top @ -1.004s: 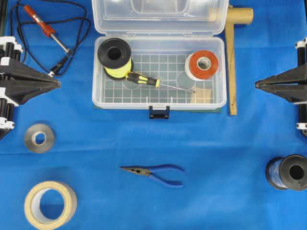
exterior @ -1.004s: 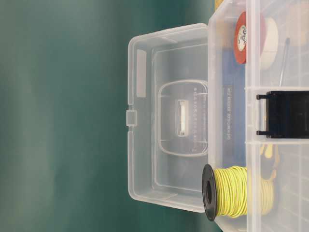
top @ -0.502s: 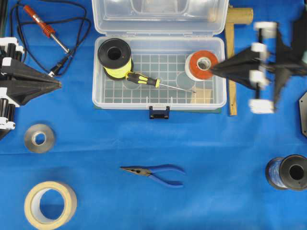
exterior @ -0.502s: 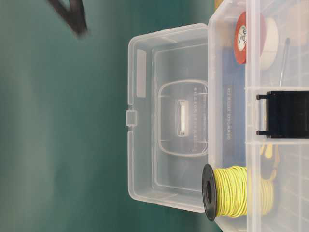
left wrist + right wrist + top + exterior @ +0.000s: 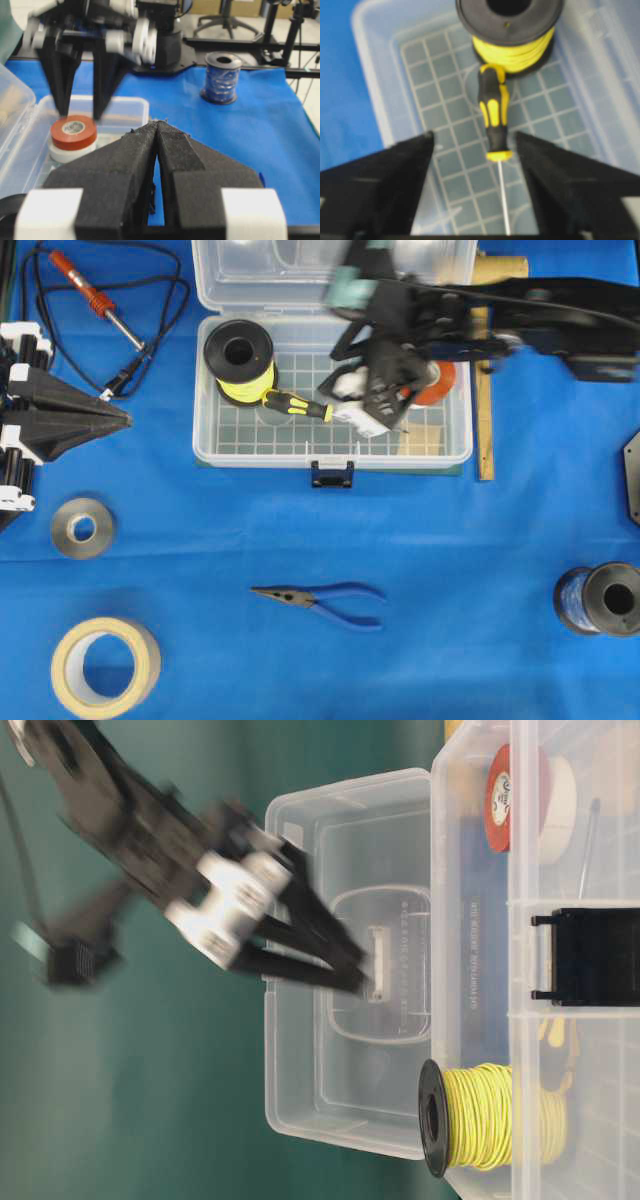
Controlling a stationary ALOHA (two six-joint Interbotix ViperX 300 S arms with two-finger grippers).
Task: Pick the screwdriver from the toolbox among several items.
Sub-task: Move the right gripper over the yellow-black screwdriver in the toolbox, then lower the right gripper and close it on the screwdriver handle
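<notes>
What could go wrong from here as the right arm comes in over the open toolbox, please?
1. The screwdriver lies with its handle end against the yellow wire spool, so closing the open right pincer near that end might nudge the spool too.
2. The shaft is thin, and a grip there rather than on the handle could slip.
3. The orange tape roll sits roughly beneath the wrist in the toolbox, so dropping lower might clip it.
</notes>
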